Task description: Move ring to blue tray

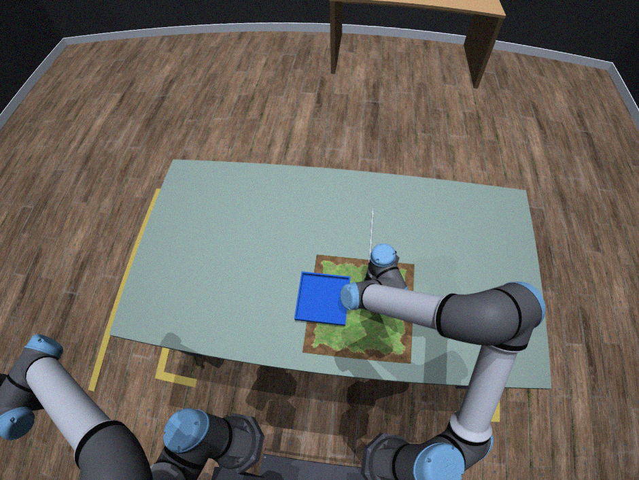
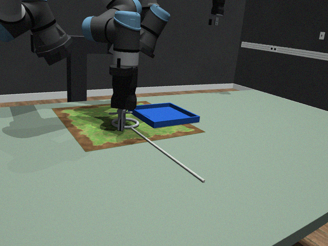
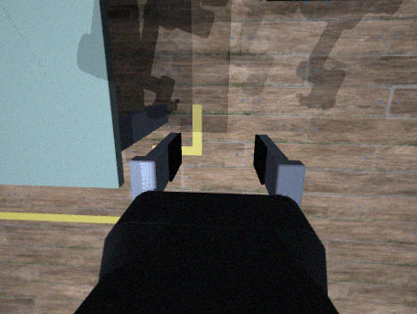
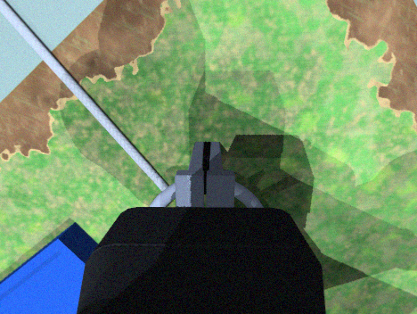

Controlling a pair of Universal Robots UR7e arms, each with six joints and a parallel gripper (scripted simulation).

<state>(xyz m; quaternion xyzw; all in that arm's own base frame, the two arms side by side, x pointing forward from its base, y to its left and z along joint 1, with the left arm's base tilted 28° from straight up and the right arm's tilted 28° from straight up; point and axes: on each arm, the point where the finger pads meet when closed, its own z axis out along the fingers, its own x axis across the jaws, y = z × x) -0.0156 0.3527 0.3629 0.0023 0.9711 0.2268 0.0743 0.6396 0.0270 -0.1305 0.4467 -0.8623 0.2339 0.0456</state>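
Observation:
The grey ring (image 2: 137, 124) (image 4: 249, 196) lies about level, low over the mat, beside the tray. A long pale rod (image 1: 371, 230) (image 2: 167, 153) (image 4: 98, 111) runs from the ring's edge over the table; they look joined. A thin grey crossbar (image 2: 129, 112) shows above the ring; the stake's upright is not clearly visible. My right gripper (image 2: 120, 129) (image 4: 207, 157) is shut, pointing down at the ring's near side in the exterior view; nothing shows between its fingers. My left gripper (image 3: 217, 149) is open and empty, away from the ring. The blue tray (image 1: 320, 322) (image 2: 176, 123) (image 4: 36, 276) is empty where visible.
The green and brown mat (image 1: 356, 335) (image 2: 82, 147) lies under the ring and partly under the tray, on the pale green table (image 1: 221, 232) (image 2: 150, 215). My right arm reaches over the mat and hides much of it in the top view. The left arm is off the table's left side there.

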